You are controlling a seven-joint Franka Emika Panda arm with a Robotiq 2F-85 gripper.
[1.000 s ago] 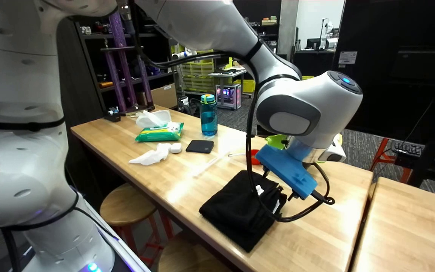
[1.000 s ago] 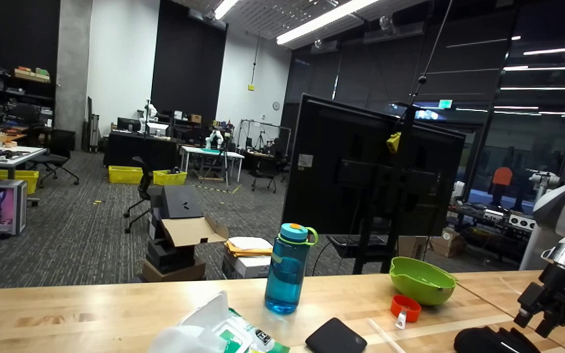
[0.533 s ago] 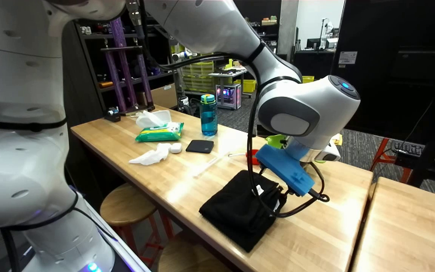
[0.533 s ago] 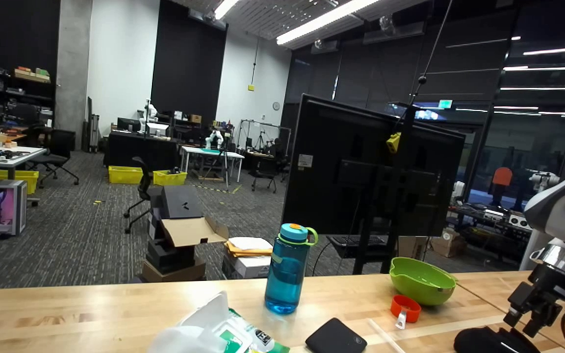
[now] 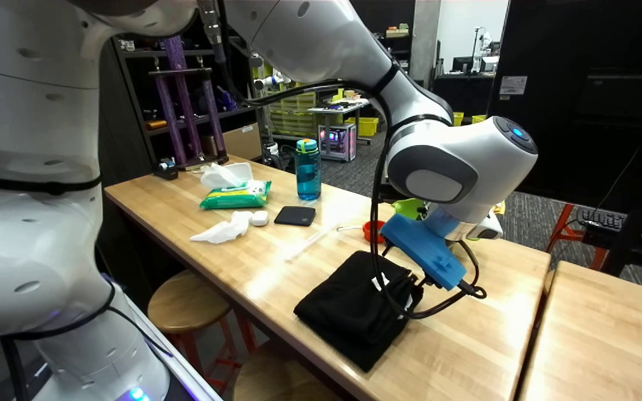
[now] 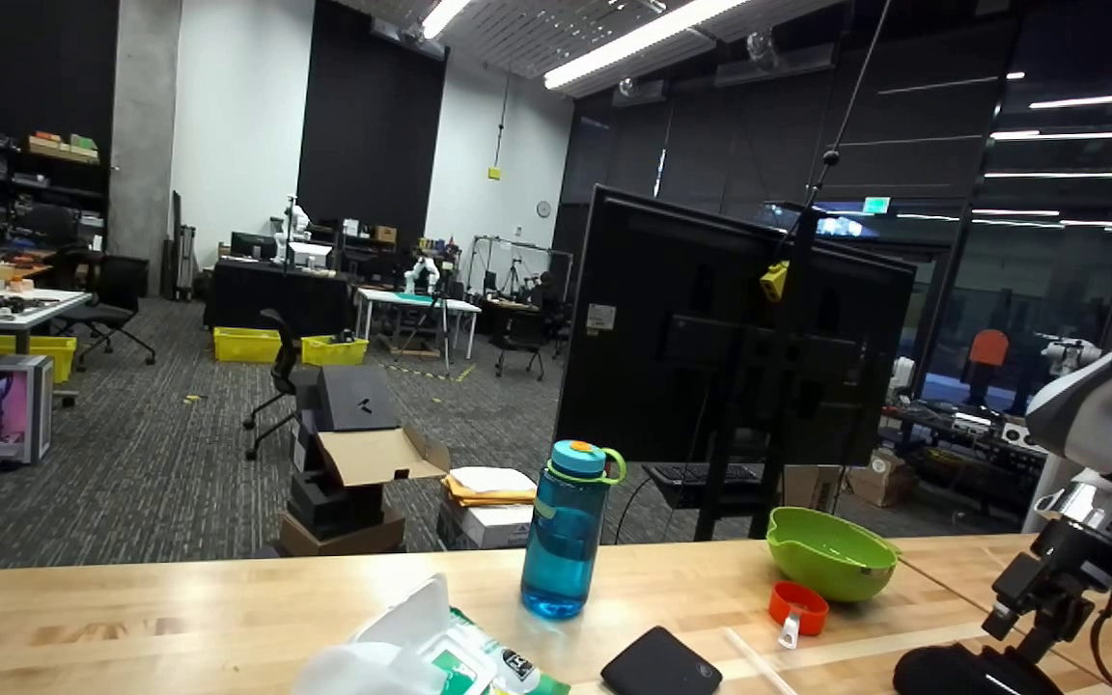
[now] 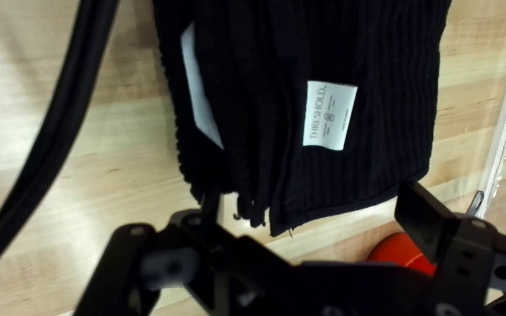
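Black cloth (image 5: 354, 312) — ribbed, folded — lies near the end effector (image 7: 309, 202).

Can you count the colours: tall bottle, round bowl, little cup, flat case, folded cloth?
Black: 2 (folded ribbed cloth, flat rectangular case)
Blue: 1 (tall see-through bottle)
Green: 1 (round spouted bowl)
Red: 1 (small round cup)
Total: 5

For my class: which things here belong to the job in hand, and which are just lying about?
Likely in the job:
tool, open
black folded cloth, close by the tool; contact unclear

Seemingly just lying about:
blue bottle
green bowl
red cup
green wipes pack
black flat case
white tissue
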